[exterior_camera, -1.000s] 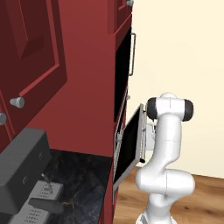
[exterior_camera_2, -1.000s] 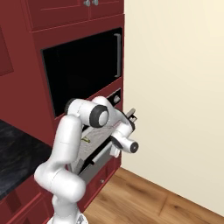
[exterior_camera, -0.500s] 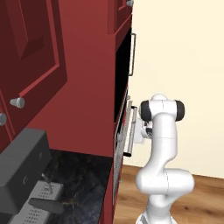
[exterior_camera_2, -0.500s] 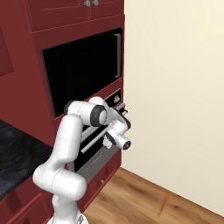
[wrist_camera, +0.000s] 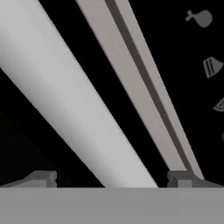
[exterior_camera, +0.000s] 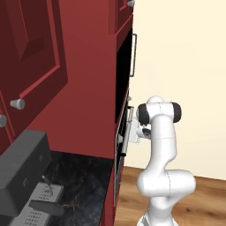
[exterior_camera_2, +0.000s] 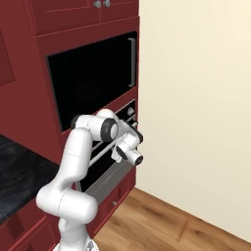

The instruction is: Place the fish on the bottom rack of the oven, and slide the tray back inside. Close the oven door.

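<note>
The oven door (exterior_camera_2: pixel 105 171) stands almost upright against the red surround, with only a thin gap left at its top edge (exterior_camera: pixel 126 131). My gripper (wrist_camera: pixel 111 177) is open and pressed up against the door's grey bar handle (wrist_camera: pixel 65 96), which runs slantwise between the two fingertips (wrist_camera: pixel 43 176). From the base views the hand (exterior_camera_2: pixel 128 150) sits at the door's upper edge, just under the black control strip and its round knob (exterior_camera_2: pixel 130 111). The fish and the bottom rack are hidden behind the door.
Above the oven is a black-glass appliance (exterior_camera_2: pixel 93 78) with a vertical bar handle (exterior_camera: pixel 133 55). A dark stone counter (exterior_camera: pixel 75 181) with a grey appliance (exterior_camera: pixel 22 170) lies to the left. A cream wall (exterior_camera_2: pixel 196 98) and wood floor (exterior_camera_2: pixel 157 220) are on the right.
The oven door has swung up from about half open to nearly closed, and my hand has moved in toward the cabinet with it.
</note>
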Controlling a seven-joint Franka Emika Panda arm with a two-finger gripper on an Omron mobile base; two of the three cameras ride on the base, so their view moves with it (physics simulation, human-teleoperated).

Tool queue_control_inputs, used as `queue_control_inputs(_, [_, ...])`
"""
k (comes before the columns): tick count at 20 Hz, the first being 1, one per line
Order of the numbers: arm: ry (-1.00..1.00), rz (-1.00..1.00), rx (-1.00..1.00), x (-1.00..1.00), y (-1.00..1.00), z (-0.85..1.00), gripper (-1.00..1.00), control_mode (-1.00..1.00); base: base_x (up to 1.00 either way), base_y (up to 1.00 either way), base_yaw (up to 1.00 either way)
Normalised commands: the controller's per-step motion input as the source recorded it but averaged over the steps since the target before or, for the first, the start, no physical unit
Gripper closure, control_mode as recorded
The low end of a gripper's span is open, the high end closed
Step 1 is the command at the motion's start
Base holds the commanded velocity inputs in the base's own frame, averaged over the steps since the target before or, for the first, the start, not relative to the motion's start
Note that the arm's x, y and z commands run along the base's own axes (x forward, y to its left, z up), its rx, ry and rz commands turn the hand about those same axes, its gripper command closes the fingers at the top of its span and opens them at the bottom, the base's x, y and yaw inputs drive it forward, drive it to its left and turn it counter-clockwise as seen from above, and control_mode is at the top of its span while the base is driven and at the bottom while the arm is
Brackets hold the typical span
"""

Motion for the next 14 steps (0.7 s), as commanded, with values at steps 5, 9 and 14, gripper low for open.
queue_control_inputs(5, [0.0, 0.08, 0.0, 0.92, 1.0, -0.03, -1.0, -1.0, 0.0, 0.0, 0.0])
queue_control_inputs(9, [0.01, 0.13, -0.03, 0.53, 1.0, 0.0, -1.0, -1.0, 0.0, 0.0, 0.0])
queue_control_inputs(14, [0.03, 0.02, -0.05, 0.12, 0.28, 0.0, -1.0, -1.0, 0.0, 0.0, 0.0])
